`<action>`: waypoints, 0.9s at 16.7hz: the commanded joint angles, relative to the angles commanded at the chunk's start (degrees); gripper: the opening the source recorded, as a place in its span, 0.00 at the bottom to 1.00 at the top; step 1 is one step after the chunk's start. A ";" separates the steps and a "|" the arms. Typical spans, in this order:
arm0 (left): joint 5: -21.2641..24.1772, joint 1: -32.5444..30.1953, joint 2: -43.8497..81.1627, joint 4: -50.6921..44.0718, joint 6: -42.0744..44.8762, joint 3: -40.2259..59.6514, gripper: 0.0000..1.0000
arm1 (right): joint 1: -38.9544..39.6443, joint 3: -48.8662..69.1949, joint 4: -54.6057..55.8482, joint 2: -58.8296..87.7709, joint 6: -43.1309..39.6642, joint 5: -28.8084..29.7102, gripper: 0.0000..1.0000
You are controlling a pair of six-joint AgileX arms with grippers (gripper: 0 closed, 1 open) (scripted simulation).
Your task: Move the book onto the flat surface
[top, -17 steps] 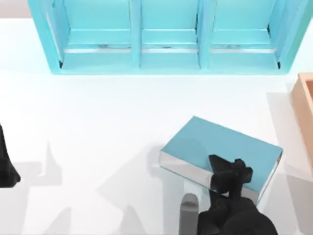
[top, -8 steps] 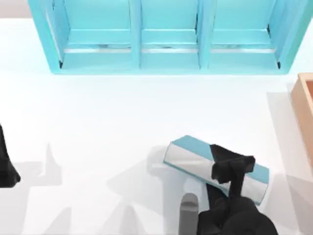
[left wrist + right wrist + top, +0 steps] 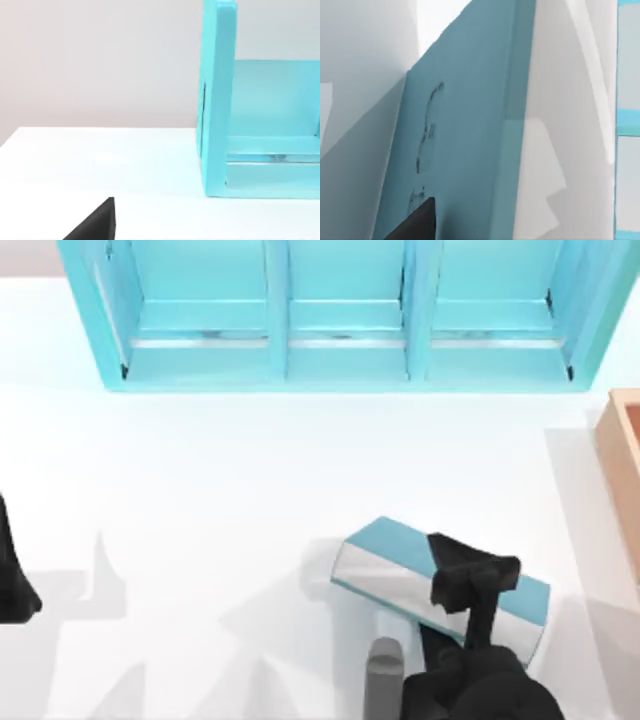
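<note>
The right pincer [image 3: 470, 585] is grasping the book [image 3: 395, 565], tilting it on edge near the bench's [image 3: 250, 480] front edge. The left arm is sitting parked at the left edge.

Bright, even light; smooth white worktop [image 3: 250, 470] nearly washed out. Soft grey multi-directional shadows beside the thick teal-blue hardcover book [image 3: 400, 570].

Open bench [image 3: 250, 490] across centre and left edge. Shelf unit [image 3: 340, 315] blocks far edge; wooden box [image 3: 625, 470] blocks right edge.
</note>
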 joint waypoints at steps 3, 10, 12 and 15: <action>0.00 0.00 0.00 0.00 0.00 0.00 1.00 | 4.91 1.72 -5.10 0.48 5.43 1.64 1.00; 0.00 0.00 0.00 0.00 0.00 0.00 1.00 | 24.35 9.18 -36.76 2.36 35.25 9.79 1.00; 0.00 0.00 0.00 0.00 0.00 0.00 1.00 | 29.30 11.54 -48.84 2.64 45.39 12.52 1.00; 0.00 0.00 0.00 0.00 0.00 0.00 1.00 | 34.90 14.75 -66.54 2.70 59.41 16.32 1.00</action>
